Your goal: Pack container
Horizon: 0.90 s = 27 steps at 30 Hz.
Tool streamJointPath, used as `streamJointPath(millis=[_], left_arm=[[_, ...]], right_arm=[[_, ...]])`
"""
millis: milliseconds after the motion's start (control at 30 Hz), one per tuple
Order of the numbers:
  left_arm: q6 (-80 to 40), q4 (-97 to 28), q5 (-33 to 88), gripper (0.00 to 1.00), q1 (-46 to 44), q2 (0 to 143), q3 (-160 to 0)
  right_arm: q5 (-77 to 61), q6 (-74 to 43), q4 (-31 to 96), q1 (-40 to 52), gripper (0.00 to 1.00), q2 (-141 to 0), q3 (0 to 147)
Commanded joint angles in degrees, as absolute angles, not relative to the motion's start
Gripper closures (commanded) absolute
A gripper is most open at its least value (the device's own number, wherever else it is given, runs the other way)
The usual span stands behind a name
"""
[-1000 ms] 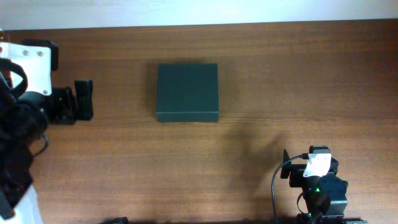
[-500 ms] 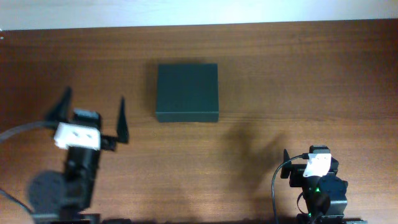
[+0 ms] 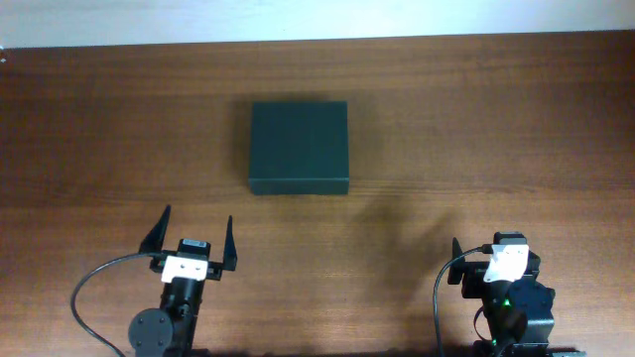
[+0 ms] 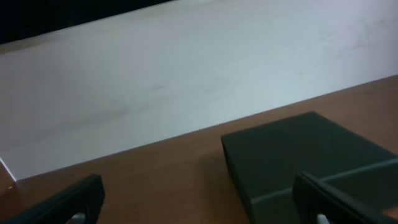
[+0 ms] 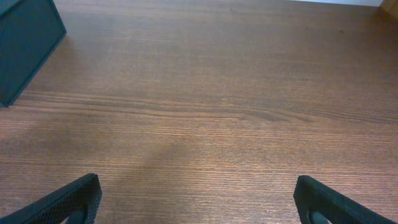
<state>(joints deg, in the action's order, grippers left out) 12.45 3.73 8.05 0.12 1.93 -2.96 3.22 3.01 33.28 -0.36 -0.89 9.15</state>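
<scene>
The container (image 3: pixel 299 147) is a dark green-black box, back of centre on the wooden table, with its lid lying flat. My left gripper (image 3: pixel 198 218) stands open at the front left and points toward the box, well short of it and empty. In the left wrist view the container (image 4: pixel 311 155) lies ahead to the right, beyond the left gripper (image 4: pixel 199 205) and its spread fingers (image 4: pixel 68 202). My right gripper (image 5: pixel 199 202) is open over bare wood with nothing between its fingers. Only a corner of the container (image 5: pixel 25 37) shows at the upper left of that view.
The right arm (image 3: pixel 506 288) sits folded at the front right edge with its cable looping down. A pale wall (image 4: pixel 186 74) rises behind the table's far edge. Brown wood (image 3: pixel 476 129) surrounds the box on all sides.
My left arm has swung from the table's far left edge down to the front left and now faces the container. The right arm and the box have not moved.
</scene>
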Motion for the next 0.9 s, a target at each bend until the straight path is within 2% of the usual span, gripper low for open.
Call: streamJointPath(millis=[0, 200, 867], left_arm=[[12.75, 3.75, 7.62, 0.01, -0.19, 0.27, -0.58], [12.78, -3.66, 7.6, 0.01, -0.23, 0.27, -0.47], [12.75, -3.95, 6.17, 0.01, -0.23, 0.3, -0.49]], right_arm=[[4.12, 2.76, 33.17, -0.82, 0.01, -0.21, 8.69], [4.12, 2.76, 33.17, -0.82, 0.01, -0.21, 8.69], [4.12, 2.76, 33.17, -0.82, 0.01, -0.21, 8.69]])
